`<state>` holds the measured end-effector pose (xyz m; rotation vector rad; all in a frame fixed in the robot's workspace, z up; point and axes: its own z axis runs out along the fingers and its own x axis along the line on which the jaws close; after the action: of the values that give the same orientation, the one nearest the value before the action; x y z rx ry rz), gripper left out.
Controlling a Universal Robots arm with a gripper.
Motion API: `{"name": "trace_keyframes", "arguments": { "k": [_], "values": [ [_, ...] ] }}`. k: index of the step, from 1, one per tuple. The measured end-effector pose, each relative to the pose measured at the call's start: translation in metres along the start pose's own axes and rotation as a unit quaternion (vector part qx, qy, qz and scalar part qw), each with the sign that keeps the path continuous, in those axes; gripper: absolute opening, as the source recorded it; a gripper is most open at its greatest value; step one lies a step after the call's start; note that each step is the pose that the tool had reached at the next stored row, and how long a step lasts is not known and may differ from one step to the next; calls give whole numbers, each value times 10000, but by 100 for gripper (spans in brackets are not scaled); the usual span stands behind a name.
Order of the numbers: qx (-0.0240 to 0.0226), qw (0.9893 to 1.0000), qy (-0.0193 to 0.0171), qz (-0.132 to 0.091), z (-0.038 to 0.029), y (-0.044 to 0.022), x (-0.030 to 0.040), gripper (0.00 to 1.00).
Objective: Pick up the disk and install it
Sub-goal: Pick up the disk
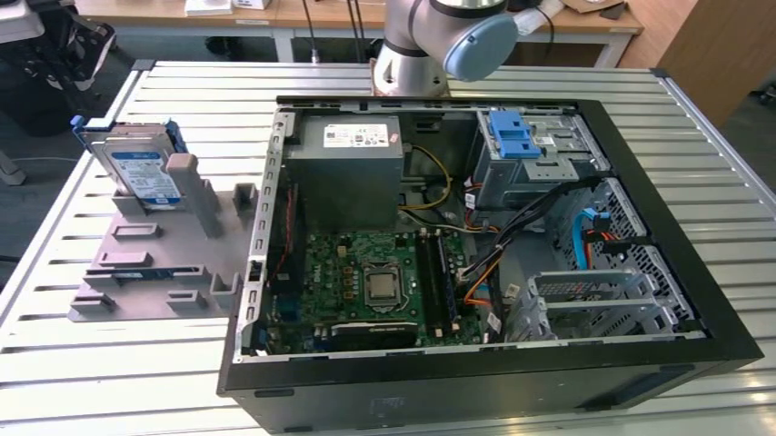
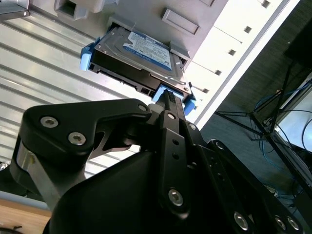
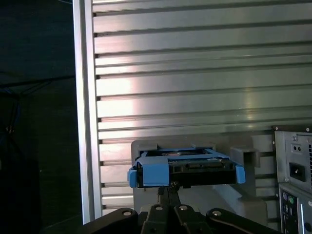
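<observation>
On grey fixture (image 1: 145, 272), exterior view's left: see disk (image 1: 137, 168) parked on edge, outside open PC case (image 1: 485, 391). Reading gripper (image 3: 168, 188) as pressed together, empty, aimed at disk's blue edge. Looks like zero progress: pick, install both outstanding.

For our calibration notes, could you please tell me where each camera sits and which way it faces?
Exterior view: high above the table, looking down on the computer case and disk; the arm shows at the far edge.
Second wrist view: behind the tool, facing the disk's labelled face.
First wrist view: behind the tool, facing the disk's blue-framed edge.
All share the disk in its grey holder.
</observation>
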<state>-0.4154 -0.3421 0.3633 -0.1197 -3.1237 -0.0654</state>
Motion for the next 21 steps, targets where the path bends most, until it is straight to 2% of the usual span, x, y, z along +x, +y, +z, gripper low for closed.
{"name": "trace_keyframes", "arguments": {
  "k": [10, 14, 18, 21],
  "values": [
    [0, 10000, 1, -19, 0, 0, 1, 11],
    [3, 9999, 7, -161, 0, 0, 1, 11],
    [9, 9987, 21, -516, 1, 0, 1, 11],
    [13, 9969, 32, -787, 2, 0, 1, 11]
  ]
}}
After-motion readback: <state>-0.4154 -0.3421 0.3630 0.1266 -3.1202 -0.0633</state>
